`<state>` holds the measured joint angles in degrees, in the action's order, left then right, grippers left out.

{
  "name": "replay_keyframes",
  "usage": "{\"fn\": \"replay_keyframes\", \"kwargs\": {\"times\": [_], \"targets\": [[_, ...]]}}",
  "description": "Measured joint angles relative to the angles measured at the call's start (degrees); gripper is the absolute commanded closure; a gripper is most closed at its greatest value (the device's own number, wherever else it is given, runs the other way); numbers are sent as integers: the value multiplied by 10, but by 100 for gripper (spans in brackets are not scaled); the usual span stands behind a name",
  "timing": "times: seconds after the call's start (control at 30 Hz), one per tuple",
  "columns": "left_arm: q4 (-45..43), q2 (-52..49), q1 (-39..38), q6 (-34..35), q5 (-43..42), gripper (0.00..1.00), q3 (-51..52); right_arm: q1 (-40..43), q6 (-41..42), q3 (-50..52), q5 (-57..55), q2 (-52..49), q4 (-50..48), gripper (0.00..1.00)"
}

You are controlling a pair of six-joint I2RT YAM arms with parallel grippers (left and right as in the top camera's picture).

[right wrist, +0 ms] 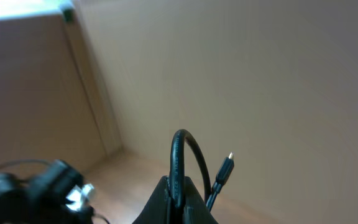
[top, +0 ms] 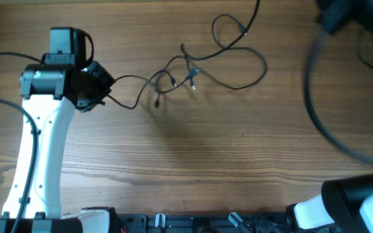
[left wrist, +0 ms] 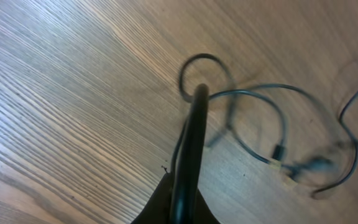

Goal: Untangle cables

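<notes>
The cables are thin black cords lying in loose loops with a small knot and plug ends at the table's middle. One strand runs left to my left gripper, which is shut on it well above the table. In the left wrist view the jaws pinch that cable, with loops and plugs beyond. Another strand leaves the overhead view at the top edge. My right gripper is shut on a black cable, lifted high off the table; a small plug sticks up beside it.
The right arm is a blurred dark shape at the top right, close to the overhead camera, with a thick arm wire curving below it. The arm bases line the front edge of the wooden table.
</notes>
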<state>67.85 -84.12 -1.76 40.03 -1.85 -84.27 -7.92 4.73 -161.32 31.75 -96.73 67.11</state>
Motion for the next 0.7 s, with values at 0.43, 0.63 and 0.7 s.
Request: {"fn": "replay_keyframes", "kwargs": {"times": [0.43, 0.63, 0.7], "targets": [[-35, -41, -72, 4, -3, 91, 0, 0, -14, -31, -85, -50, 102, 96], [-49, -42, -72, 4, -2, 94, 0, 63, -11, -26, -307, -148, -10, 96], [-49, -42, -72, 4, -2, 94, 0, 121, -10, -26, -329, -156, -21, 96]]}}
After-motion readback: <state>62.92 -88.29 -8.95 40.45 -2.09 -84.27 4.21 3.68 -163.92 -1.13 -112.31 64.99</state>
